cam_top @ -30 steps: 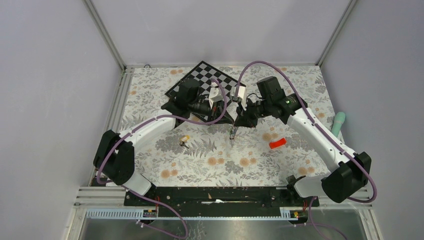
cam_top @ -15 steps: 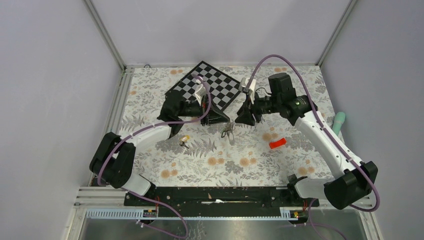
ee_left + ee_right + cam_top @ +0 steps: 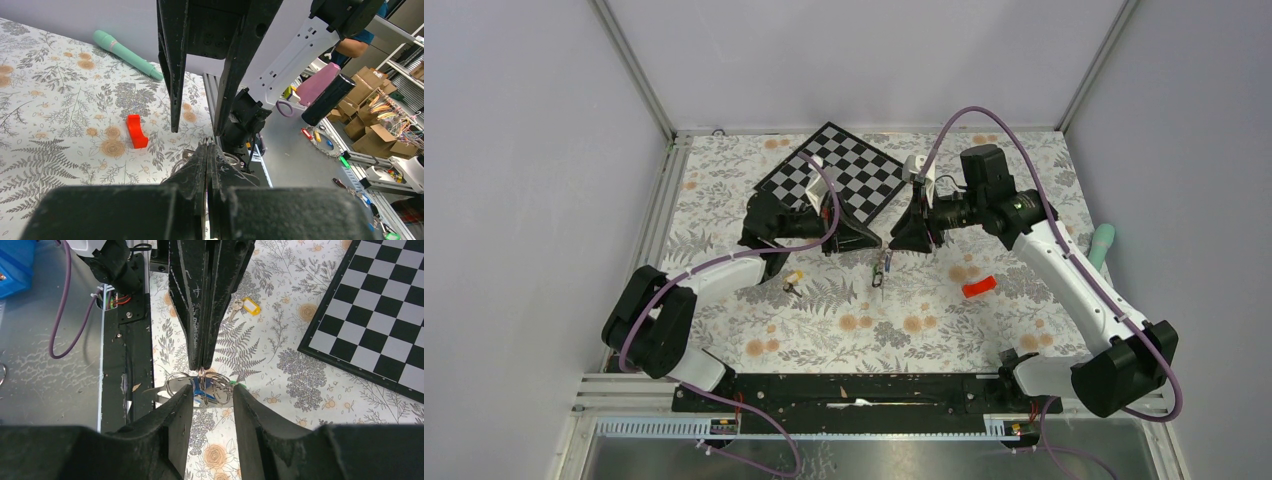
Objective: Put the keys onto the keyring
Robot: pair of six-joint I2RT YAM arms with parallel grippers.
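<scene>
Floral cloth covers the table (image 3: 824,330) between grey walls; overhead, the keyring (image 3: 881,268) shows near centre, a yellow-tagged key (image 3: 792,282) at its nine o'clock. Our left wrist view shows the left gripper (image 3: 207,146) pressed together. From the right wrist, the right gripper (image 3: 212,392) stands half apart, straddling the keyring, which we think the left one pinches.

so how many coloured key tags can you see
2 for sure: the yellow tag lies alone on the cloth; the blue tag hangs in the bunch of rings pinched by the left fingers. A green speck there may be a third.
</scene>
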